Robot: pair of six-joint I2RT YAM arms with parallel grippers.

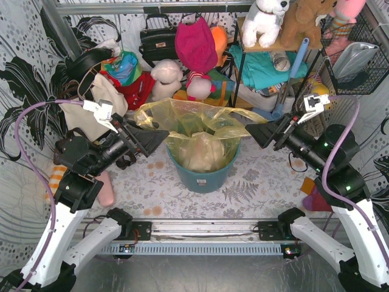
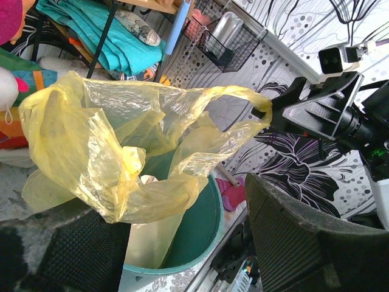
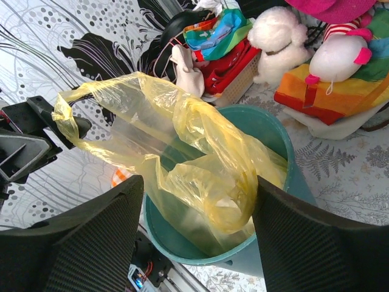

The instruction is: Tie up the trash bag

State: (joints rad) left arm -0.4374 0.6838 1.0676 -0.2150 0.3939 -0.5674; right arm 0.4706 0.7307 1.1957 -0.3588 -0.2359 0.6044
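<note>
Thin translucent yellow-green trash bag (image 1: 194,125), centre frame in its round teal plastic bin (image 1: 203,176), not yet knotted.
The left gripper (image 1: 159,136) and right gripper (image 1: 252,131) both stand spread wide, with the bag's stretched ends draped at their tips; crossing and tying are left to do.

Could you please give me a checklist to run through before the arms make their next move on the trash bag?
1. Left fingers spread wide: ok.
2. Right fingers spread wide: ok.
3. trash bag sitting in the teal bin: ok.
4. Yellow plastic showing between each pair of fingers in the wrist views: ok, though how deep it sits cannot be told.
5. A firm grip on either side of the bag: not ok, both pairs stand open.
6. Bag mouth tied: not ok, no knot shows.
</note>
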